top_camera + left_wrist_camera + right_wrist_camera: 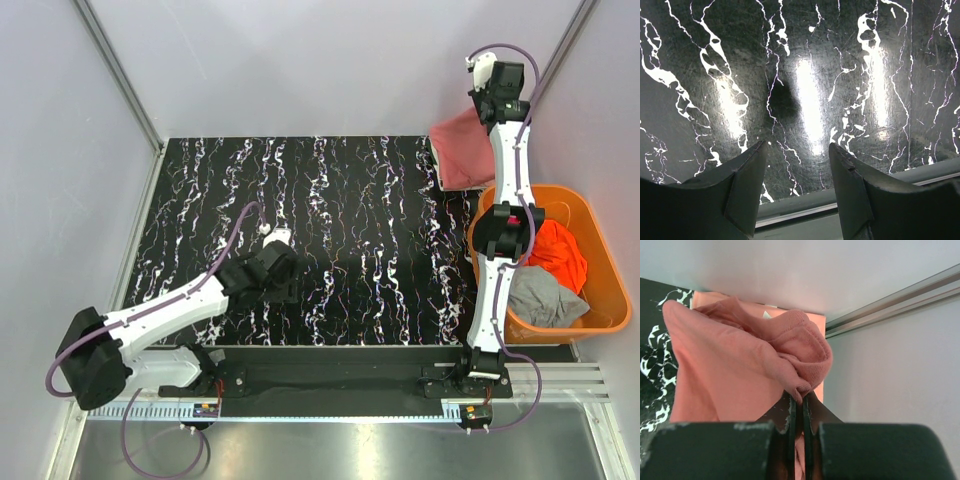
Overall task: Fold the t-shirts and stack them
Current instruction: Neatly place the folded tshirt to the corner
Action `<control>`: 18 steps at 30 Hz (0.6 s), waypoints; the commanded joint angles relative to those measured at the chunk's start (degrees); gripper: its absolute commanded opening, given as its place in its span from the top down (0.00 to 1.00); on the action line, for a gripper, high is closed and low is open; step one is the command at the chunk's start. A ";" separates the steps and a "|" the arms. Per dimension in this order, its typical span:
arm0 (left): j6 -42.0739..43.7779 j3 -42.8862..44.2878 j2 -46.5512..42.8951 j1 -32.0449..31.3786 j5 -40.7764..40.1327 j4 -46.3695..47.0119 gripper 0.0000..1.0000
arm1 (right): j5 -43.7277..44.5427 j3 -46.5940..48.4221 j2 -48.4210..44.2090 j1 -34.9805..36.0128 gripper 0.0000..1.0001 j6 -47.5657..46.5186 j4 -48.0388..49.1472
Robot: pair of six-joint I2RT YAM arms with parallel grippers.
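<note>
The left tool [797,145] looks down on the desk [685,130], a black surface crossed by ragged white veins like marble. Its two dark fingers [745,185] rise from the bottom edge of the view, wedge-shaped and matte, their tips set well apart, and the patterned desk shows through the gap between them. Three tall streaks of glare [807,100] stand side by side on the glossy top, the middle one brightest. Just left of that middle streak lies a soft dark shadow [782,102]. Low in the view a pale strip [922,167] runs slantwise along the desk's edge, passing behind the fingers, with a duller grey band beneath it.
</note>
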 commanded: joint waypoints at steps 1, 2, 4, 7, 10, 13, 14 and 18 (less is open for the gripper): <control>2.02 3.41 0.78 0.50 0.95 1.05 0.43 | 0.09 3.75 0.64 -0.79 1.00 0.87 6.48; 2.37 3.59 1.13 0.67 0.95 0.96 0.43 | 0.01 3.75 0.99 -0.96 1.00 0.87 6.92; 2.55 3.94 1.57 0.94 1.03 0.70 0.43 | -0.26 4.10 1.96 -1.49 1.00 1.22 7.98; 2.73 4.73 2.71 1.29 1.38 0.26 0.43 | -1.04 4.19 3.19 -2.11 1.00 1.57 9.56; 3.08 5.70 4.03 1.64 1.30 -0.36 0.43 | -1.58 4.28 5.03 -2.72 1.00 1.48 11.67; 3.52 7.01 5.52 1.90 1.38 -1.15 0.43 | -2.19 4.28 6.88 -3.51 1.00 1.83 14.04; 3.78 7.45 6.40 1.99 1.38 -1.41 0.43 | -2.97 4.11 7.41 -3.69 1.00 1.83 15.61; 4.66 10.43 9.13 2.34 1.39 -3.16 0.43 | -3.24 3.23 10.22 -4.65 1.00 1.57 21.05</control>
